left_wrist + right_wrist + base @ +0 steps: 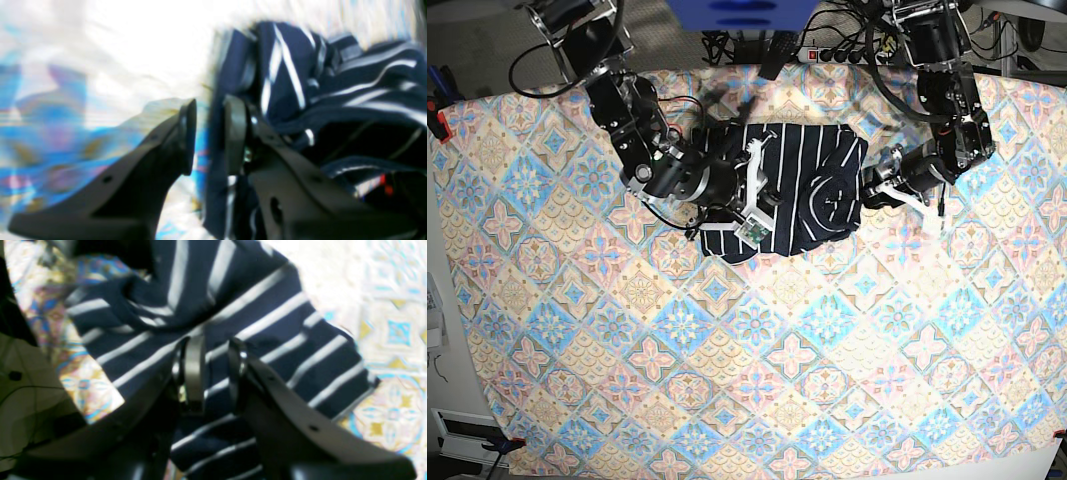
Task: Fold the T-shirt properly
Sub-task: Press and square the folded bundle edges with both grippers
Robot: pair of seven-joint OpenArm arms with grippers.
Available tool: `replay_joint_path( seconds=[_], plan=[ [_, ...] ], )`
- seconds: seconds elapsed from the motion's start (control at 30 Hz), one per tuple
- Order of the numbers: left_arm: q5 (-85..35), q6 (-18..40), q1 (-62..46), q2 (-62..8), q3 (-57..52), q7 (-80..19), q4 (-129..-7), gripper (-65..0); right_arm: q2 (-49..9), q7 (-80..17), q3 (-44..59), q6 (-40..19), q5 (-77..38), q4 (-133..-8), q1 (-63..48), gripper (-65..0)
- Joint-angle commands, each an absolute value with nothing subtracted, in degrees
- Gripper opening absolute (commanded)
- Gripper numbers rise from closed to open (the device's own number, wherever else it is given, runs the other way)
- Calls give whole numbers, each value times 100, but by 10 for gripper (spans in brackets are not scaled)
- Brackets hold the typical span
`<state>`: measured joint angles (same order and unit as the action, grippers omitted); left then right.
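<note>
the step in hand looks like carrying both side edges of the t-shirt (799,190) inward for a fold, so both arms should travel together, low and level, with the cloth taut between them so the stripes stay straight and no bunching builds under the fold. the left claw (208,133) is part open and empty beside a hanging dark edge of the shirt, its pads apart with no fabric pinched between them. the right claw (215,373) is grasping a pinch of striped cloth. the shirt is dark navy with thin white stripes, rumpled and partly doubled over, lying on the pastel diamond-patterned tablecloth (757,400) on the worktop toward the far side, between the two arms.
</note>
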<state>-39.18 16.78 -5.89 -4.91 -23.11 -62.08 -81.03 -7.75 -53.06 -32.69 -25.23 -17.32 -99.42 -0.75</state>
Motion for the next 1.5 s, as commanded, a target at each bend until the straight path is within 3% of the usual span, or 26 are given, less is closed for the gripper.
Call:
replay_joint_path(
  seconds=[0.0, 0.47, 0.73, 0.87, 1.07, 1.27, 1.47],
  plan=[
    [-3996, 1727, -549, -523, -2352, -6176, -8207, -501, -725, -5138, -3275, -2545, -1833, -10044, 13, -528],
    [-5429, 1736, -936, -1305, -2396, -6132, -8259, -501, -488, -4787, -2958, -2536, -1833, -9218, 268, -527],
    [-5516, 1736, -1455, -1367, -2360, -6176, -9851, -501, -101, -4752, -2897, -2519, -1824, -7785, 1086, -527],
    [-5490, 1736, -1578, -1385, -1895, -6176, -10273, -501, -84, -4400, -2941, -2510, -1824, -7116, 1341, -527],
    [-5165, 1727, -1516, -1367, -1130, -6114, -9815, -501, -92, -4356, -2905, -2510, -1824, -6396, 1481, -527],
    [-4119, 1710, -1402, -1288, -620, -5859, -9218, -501, -136, -4391, -2897, -2510, -1824, -6818, 1455, -528],
    [-3952, 1701, -1613, -1376, -699, -5859, -9235, -502, -321, -4391, -2897, -2510, -1833, -7934, 1437, -527]
  ],
)
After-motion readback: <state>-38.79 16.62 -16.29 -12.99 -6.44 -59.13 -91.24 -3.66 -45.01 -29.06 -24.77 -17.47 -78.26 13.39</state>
